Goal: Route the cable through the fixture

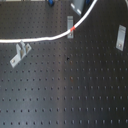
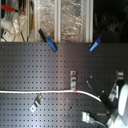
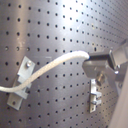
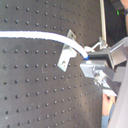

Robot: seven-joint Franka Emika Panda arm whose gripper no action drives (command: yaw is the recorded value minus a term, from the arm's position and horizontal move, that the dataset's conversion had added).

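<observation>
The white cable point(image 1: 40, 39) runs from the first exterior view's left edge across the black perforated board, past its red band point(image 1: 72, 31), and climbs to the top edge. In the second exterior view the cable point(image 2: 35, 92) ends at my gripper point(image 2: 104, 101) at the lower right. Both wrist views show the gripper point(image 3: 94, 59) point(image 4: 91, 58) shut on the cable end. A metal fixture point(image 1: 70, 22) stands just beyond the red band. A second bracket point(image 1: 20, 52) sits just under the cable at the left. The cable point(image 3: 47, 70) crosses in front of a bracket point(image 3: 22, 82).
A third metal fixture point(image 1: 121, 37) stands at the first exterior view's right. Blue clamps point(image 2: 50, 44) point(image 2: 96, 45) sit at the board's far edge in the second exterior view, with foil-wrapped items point(image 2: 60, 20) behind. The white arm point(image 2: 121, 102) fills the lower right corner.
</observation>
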